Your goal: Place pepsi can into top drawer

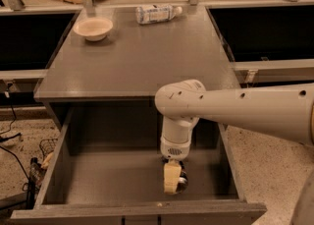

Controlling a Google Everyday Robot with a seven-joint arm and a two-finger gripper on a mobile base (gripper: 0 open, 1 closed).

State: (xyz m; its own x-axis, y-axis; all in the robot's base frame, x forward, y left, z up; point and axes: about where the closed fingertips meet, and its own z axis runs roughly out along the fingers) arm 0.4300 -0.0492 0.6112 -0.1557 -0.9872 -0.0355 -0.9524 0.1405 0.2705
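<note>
gripper [172,179]: opening at the can [182,182], low in the drawer [113,182]
can: being released at the floor (contact unclear)
risk: if released tilted, it could be rolled away or dragged up

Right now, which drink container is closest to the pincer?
The can, right at the pincer inside the open drawer; the bottle lies far back on the cabinet top.
</note>
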